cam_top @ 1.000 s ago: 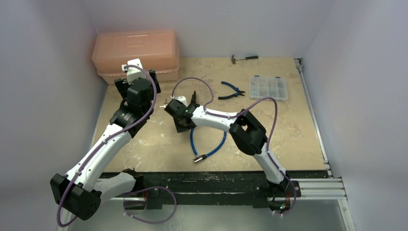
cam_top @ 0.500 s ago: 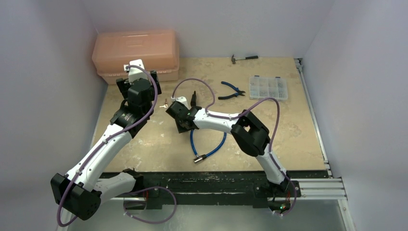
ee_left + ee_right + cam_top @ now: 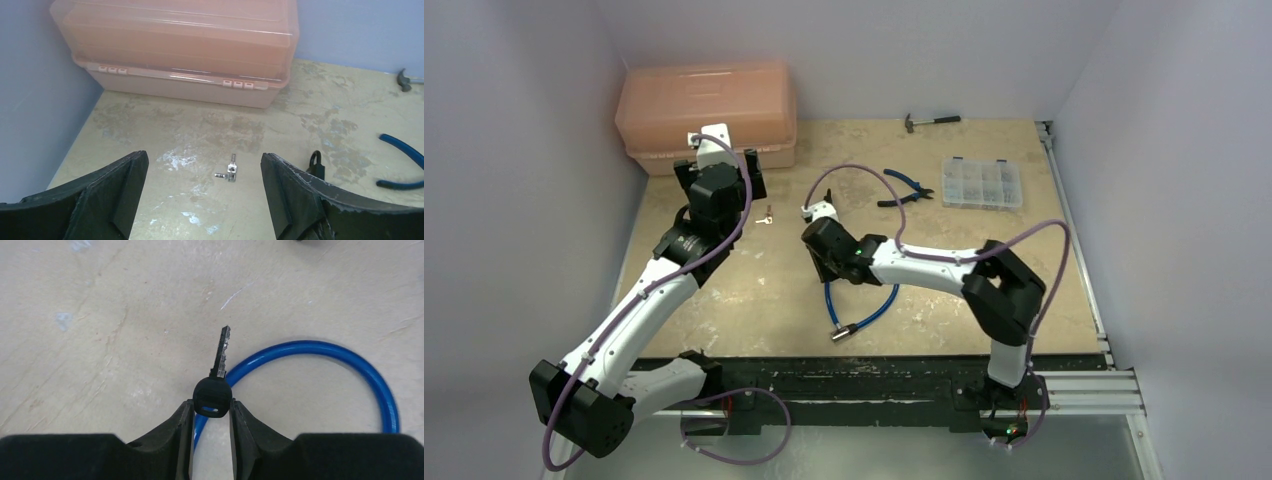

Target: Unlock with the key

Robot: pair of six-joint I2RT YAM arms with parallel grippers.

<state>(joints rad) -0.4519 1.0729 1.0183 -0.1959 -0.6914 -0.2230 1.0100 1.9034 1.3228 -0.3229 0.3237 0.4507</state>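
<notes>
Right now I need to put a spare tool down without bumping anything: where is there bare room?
Free: the back strip between the orange toolbox and the hammer, and the front patch between the left arm and the blue cable. Crowded: mid-table, where the right pincer grips the key near the pliers.

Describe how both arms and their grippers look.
The left arm and right arm have white link shells with black joint housings. A purple cable loops along each. The left gripper and right gripper carry matte black wedge-shaped fingers. A small green light glows near the right wrist.
</notes>
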